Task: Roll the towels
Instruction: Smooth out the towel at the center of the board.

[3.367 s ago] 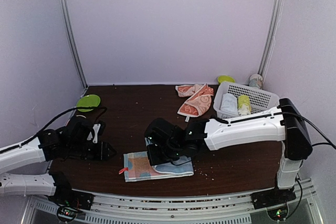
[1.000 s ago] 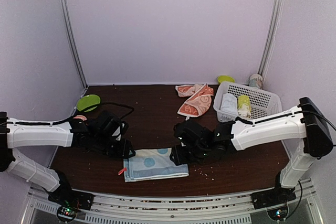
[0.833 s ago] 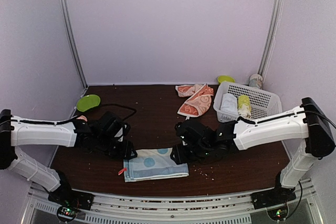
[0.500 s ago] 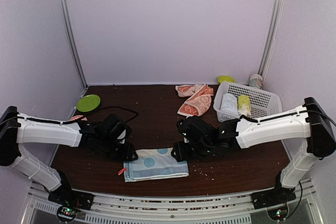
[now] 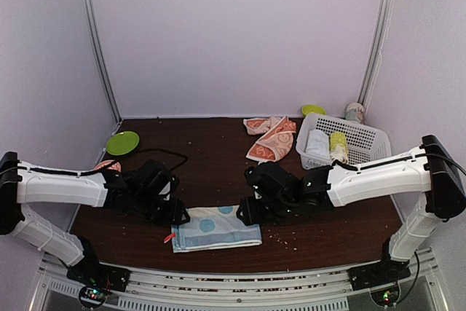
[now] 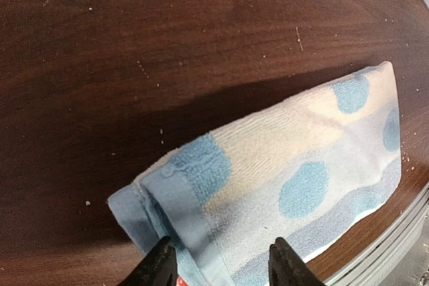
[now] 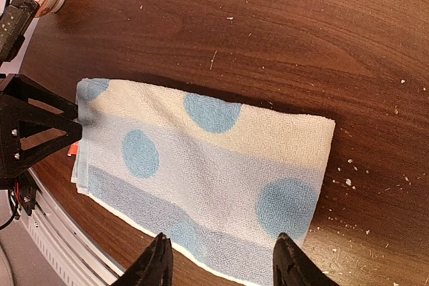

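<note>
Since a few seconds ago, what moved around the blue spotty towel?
The right gripper came off the light blue dotted cloth towel and moved to its right end; the left gripper reached in to its left end. Both are open, holding nothing. The towel's orange patch is gone; now dots show. The orange patterned towel, white plastic basket and round green plate stayed put.

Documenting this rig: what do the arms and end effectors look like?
The left arm and right arm have white tubular links with black joints, each with a thin black cable. The left end effector and right end effector are black, with two tapered fingers.
</note>
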Controlling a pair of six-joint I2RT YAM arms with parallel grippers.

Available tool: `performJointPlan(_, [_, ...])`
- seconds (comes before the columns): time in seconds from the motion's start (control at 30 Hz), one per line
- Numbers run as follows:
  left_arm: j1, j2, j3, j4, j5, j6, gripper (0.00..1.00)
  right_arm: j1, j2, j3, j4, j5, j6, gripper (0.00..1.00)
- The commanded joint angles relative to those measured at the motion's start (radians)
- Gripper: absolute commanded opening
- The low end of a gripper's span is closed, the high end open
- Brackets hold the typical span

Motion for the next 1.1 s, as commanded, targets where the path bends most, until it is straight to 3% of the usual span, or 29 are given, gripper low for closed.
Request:
performJointPlan(0.0, [-0.008, 0.037, -0.003, 0.037, -0.004, -0.005, 0.47, -0.005, -0.02, -0.009, 0.009, 0.007, 0.006, 0.52])
performJointPlan(0.17, [-0.008, 0.07, -0.012, 0.06, 0.003, -0.004, 0.39, -0.005, -0.028, -0.014, 0.005, 0.01, 0.008, 0.52])
performJointPlan(0.33, [-0.011, 0.05, -0.036, 0.054, -0.001, -0.006, 0.11, -0.012, -0.012, -0.014, 0.003, 0.035, 0.012, 0.52])
performJointPlan(0.43, [-0.011, 0.025, -0.056, 0.038, -0.003, -0.005, 0.0, -0.03, 0.015, -0.004, -0.003, 0.053, 0.011, 0.51])
performJointPlan(0.87, [-0.012, -0.07, -0.101, -0.033, 0.006, 0.017, 0.0, -0.058, 0.18, 0.086, -0.031, 0.024, -0.03, 0.49])
performJointPlan(1.07, [-0.011, -0.074, -0.103, -0.044, 0.023, 0.035, 0.0, -0.061, 0.24, 0.107, -0.088, 0.077, -0.027, 0.28])
